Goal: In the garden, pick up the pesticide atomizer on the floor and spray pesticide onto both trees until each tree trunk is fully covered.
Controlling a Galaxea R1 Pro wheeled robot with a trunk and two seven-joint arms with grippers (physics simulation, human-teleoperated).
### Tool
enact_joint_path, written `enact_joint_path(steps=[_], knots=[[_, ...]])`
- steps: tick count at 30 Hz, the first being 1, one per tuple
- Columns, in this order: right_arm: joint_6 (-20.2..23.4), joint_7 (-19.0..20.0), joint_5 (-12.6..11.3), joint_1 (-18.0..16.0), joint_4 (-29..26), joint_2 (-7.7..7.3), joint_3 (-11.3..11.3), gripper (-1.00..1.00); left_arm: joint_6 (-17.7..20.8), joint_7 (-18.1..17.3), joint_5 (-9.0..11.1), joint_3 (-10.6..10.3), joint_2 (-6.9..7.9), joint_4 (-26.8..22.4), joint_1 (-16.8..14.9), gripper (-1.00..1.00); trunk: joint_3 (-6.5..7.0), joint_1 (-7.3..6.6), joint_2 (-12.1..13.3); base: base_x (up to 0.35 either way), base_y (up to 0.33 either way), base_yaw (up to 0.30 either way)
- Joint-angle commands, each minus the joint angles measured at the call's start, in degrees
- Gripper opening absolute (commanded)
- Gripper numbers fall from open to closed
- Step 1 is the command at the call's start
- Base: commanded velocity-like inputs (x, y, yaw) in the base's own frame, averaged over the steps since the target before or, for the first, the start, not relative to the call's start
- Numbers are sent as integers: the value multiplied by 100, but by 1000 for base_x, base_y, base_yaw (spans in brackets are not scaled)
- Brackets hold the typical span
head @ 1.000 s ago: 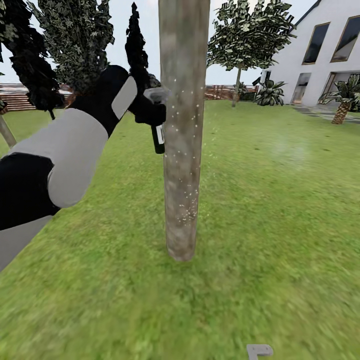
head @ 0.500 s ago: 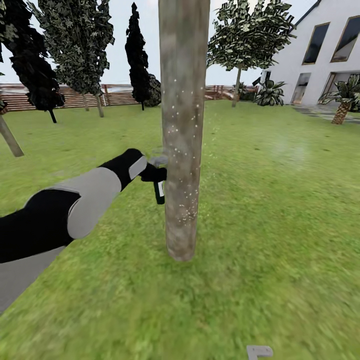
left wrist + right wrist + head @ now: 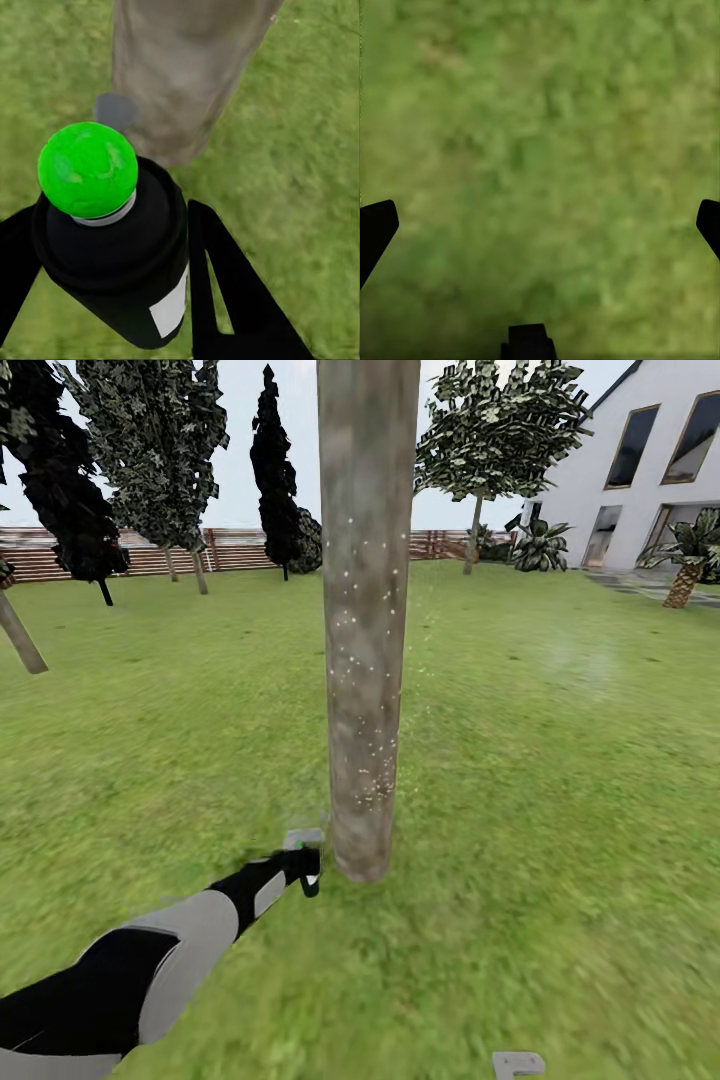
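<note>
The left gripper (image 3: 305, 865) is clamped on the pesticide atomizer (image 3: 311, 875) low down at the foot of the tree trunk (image 3: 366, 620), the bottle just beside the bark on its left side and close to the lawn (image 3: 560, 780); the left arm (image 3: 150, 970) reaches out to it from the lower left corner of the head view. The trunk rises straight up the middle of that view, grey-brown and dotted with tiny white specks, thickest in a patch near its base. Beyond it stands a second tree (image 3: 495, 430) with a spreading green crown, and along the far edge of the lawn runs a brown slatted fence (image 3: 130, 555) behind dark narrow trees (image 3: 275, 460). A white house (image 3: 650, 470) and a short palm (image 3: 690, 565) lie at the right edge. In the left wrist view, the two black fingers (image 3: 232, 292) press on either side of the atomizer's black body (image 3: 124, 255), which bears a whitish label and a bright green round part at its end; the trunk base (image 3: 184, 75) stands just beyond it on the grass. In the right wrist view, the right gripper (image 3: 540, 225) is spread wide with nothing between its fingertips (image 3: 375, 229), which sit at opposite edges over blurred green grass (image 3: 540, 150).
</note>
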Motion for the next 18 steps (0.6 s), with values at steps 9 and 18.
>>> enact_joint_path(steps=[9,18], knots=[[-38,-19,10,-10,25,19,11,100,-178,-14,63,-38,27,-21,262,-100,-4,-1,-3,92,97,0],[-38,-15,9,-10,25,20,11,100,-171,-14,71,-38,27,-21,268,-100,-4,-1,-3,184,281,-107]])
